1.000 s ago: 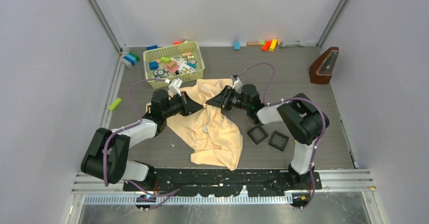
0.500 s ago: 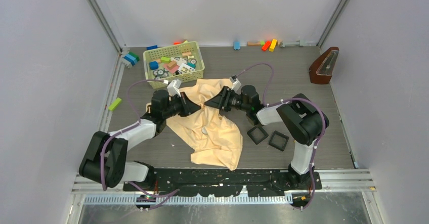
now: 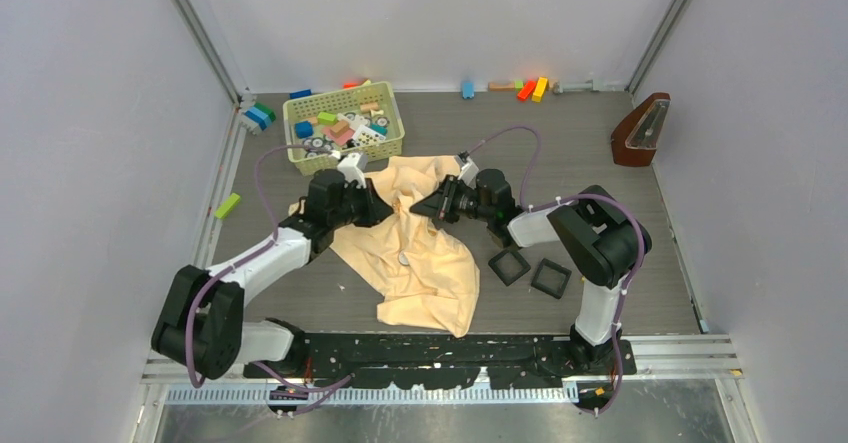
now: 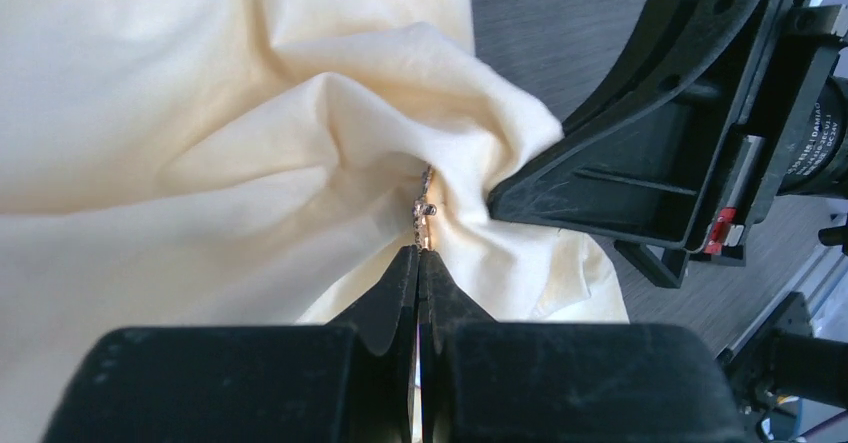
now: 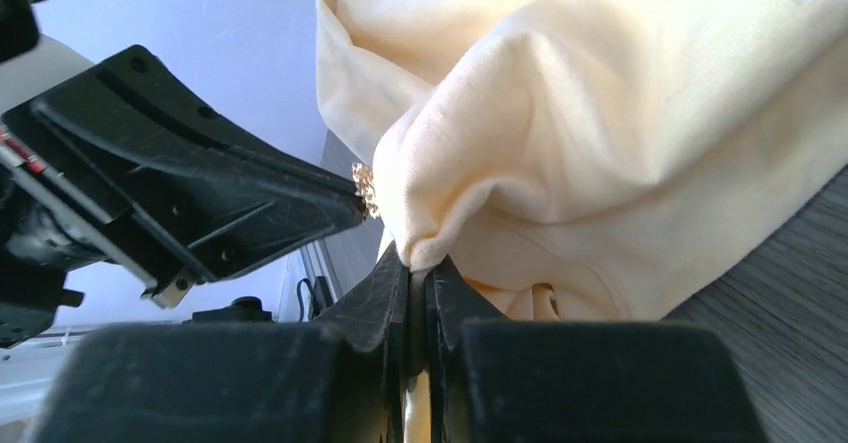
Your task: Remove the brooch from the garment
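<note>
The cream garment (image 3: 425, 263) lies crumpled at the table's middle. The brooch (image 4: 424, 207), a tiny golden ornament, sits on a raised fold of the cloth. My left gripper (image 4: 420, 250) is shut, its tips pinching the brooch's lower end. My right gripper (image 5: 418, 263) is shut on a fold of the garment (image 5: 600, 113) right beside the brooch (image 5: 366, 189). In the top view the left gripper (image 3: 388, 210) and the right gripper (image 3: 415, 208) face each other tip to tip over the cloth's far part.
A flat grey disc (image 3: 405, 259) lies on the garment. Two black square trays (image 3: 509, 264) (image 3: 551, 277) sit to its right. A basket of blocks (image 3: 343, 128) stands behind the left arm. A metronome (image 3: 641, 130) is at the far right, a green block (image 3: 227, 205) at the left.
The left gripper has drawn back a little to the left and its forearm has swung toward the basket. The right gripper stays about where it was, holding the cloth.
</note>
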Robot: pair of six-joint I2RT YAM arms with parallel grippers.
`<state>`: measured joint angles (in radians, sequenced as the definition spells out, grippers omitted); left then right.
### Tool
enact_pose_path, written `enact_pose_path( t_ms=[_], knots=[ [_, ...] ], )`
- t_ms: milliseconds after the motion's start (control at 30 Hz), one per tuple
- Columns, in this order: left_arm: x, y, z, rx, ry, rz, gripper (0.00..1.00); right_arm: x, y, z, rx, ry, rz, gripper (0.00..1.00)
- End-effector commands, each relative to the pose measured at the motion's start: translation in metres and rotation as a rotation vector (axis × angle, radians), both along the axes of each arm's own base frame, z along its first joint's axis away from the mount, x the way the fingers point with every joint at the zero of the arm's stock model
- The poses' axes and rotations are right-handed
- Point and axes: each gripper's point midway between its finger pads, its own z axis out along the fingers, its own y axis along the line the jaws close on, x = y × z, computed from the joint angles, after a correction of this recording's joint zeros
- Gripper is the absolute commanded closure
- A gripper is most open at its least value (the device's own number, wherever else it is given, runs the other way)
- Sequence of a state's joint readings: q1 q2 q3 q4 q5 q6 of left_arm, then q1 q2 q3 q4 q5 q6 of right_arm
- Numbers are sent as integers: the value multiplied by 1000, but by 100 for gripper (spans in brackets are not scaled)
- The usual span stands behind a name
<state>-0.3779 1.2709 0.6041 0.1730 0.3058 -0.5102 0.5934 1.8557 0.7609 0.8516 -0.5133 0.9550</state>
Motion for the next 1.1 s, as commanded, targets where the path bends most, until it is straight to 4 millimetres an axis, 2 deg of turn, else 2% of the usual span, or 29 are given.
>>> enact_pose_path(
  t_ms=[0, 167, 300, 367, 500, 633, 700, 767, 900, 967, 1000, 1033, 1067],
  knots=[
    [1, -20, -2, 145, -12, -100, 100, 13, -6, 38, 52, -101, -32, 94],
    [1, -26, -12, 178, 18, -118, 100, 23, -30, 50, 85, -111, -90, 95],
    [3, -19, -18, 211, 43, -87, 100, 31, -47, 57, 89, -129, -137, 95],
    [3, -16, -18, 223, 50, -68, 100, 34, -53, 54, 72, -124, -161, 94],
    [2, -11, -3, 190, 18, -52, 100, 37, -57, 44, 30, -108, -185, 92],
    [-3, 9, 19, 143, 21, 20, 100, 43, -63, 27, -28, -71, -224, 91],
    [-9, 17, 35, 101, 19, 44, 100, 44, -64, 23, -44, -65, -228, 88],
    [-16, 22, 44, 84, 24, 54, 100, 44, -64, 23, -47, -64, -231, 81],
    [-29, 23, 58, 53, 33, 47, 100, 44, -64, 25, -49, -70, -229, 62],
    [-32, 23, 65, 41, 35, 41, 100, 42, -64, 31, -50, -89, -223, 42],
    [-33, 21, 68, 25, 36, 28, 100, 41, -63, 34, -49, -97, -213, 39],
    [-34, 19, 73, -3, 41, 14, 100, 37, -61, 43, -43, -124, -184, 31],
    [-35, 15, 79, -43, 52, -7, 100, 35, -60, 46, -55, -124, -174, 29]
  ],
)
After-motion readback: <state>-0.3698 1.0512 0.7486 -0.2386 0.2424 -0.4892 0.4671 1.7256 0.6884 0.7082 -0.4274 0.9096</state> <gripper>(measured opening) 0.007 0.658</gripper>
